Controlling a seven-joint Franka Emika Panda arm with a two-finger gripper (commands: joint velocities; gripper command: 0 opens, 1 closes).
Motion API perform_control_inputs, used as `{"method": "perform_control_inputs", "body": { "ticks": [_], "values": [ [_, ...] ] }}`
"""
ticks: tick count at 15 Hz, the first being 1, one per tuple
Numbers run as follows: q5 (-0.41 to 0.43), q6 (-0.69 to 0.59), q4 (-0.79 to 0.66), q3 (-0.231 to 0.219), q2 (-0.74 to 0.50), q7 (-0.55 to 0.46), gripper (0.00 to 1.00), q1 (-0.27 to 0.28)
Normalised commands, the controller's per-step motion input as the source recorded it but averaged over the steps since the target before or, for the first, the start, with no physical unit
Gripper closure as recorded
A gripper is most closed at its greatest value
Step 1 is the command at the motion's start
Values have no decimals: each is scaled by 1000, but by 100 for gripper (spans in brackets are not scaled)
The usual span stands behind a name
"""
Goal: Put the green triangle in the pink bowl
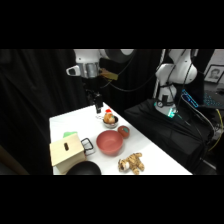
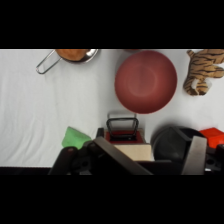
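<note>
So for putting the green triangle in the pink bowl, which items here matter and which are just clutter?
Part of the job:
green triangle
pink bowl
gripper

Just lying about:
toy tiger
wooden box
black bowl
small metal pan
small reddish bowl

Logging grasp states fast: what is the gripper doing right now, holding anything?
Gripper: cannot be told whether open or closed; nothing visibly held. The green triangle lies on the table.

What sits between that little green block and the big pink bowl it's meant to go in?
In the side view a wooden box stands right beside the green triangle, with a black clip between box and pink bowl. Lifted over them, nothing else visibly blocks the way.
</note>
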Motion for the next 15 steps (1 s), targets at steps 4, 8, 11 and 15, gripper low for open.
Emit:
{"method": "perform_control_inputs", "body": {
  "ticks": [4, 8, 11, 15],
  "values": [
    [11, 9, 124, -12, 82, 40, 0, -36],
    [85, -29, 389, -52, 245, 40, 0, -92],
    [170, -6, 517, -35, 352, 23, 0, -101],
    [134, 147, 575, -15, 466, 56, 0, -62]
  ]
}}
